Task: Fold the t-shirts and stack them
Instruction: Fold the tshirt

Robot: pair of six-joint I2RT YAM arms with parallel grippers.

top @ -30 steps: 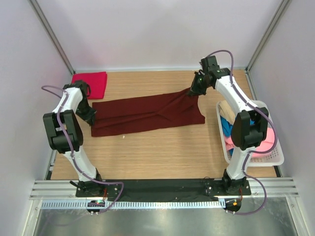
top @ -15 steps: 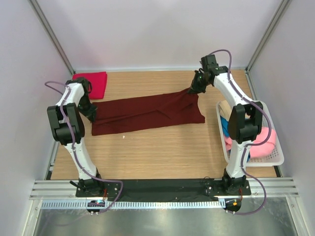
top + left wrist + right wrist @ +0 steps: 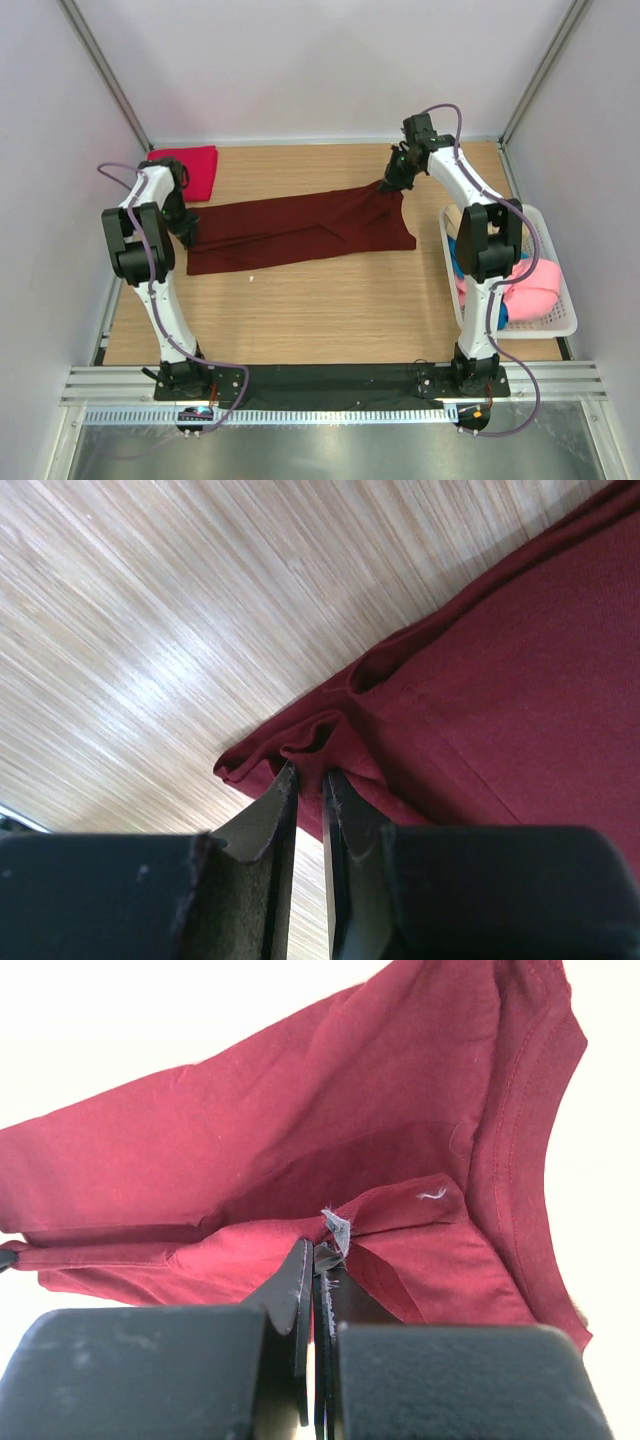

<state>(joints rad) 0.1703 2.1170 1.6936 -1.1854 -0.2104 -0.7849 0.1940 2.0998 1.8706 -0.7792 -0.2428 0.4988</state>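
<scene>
A dark maroon t-shirt (image 3: 300,228) lies stretched across the middle of the wooden table. My left gripper (image 3: 186,229) is shut on its left edge; in the left wrist view the jaws (image 3: 308,780) pinch a bunched fold of the maroon cloth (image 3: 500,680). My right gripper (image 3: 390,183) is shut on the shirt's far right corner, lifted a little; in the right wrist view the jaws (image 3: 320,1258) clamp the cloth (image 3: 300,1130) at its small label. A folded crimson-red t-shirt (image 3: 190,168) lies at the far left corner.
A white slatted basket (image 3: 560,322) stands at the right edge holding pink (image 3: 535,285), blue (image 3: 462,262) and beige cloth. White walls enclose the table on three sides. Bare wood (image 3: 330,310) lies in front of the maroon shirt.
Both grippers keep their hold on the maroon shirt. The left arm has swung a little towards the back, and the right arm's elbow has moved left; the shirt has barely shifted.
</scene>
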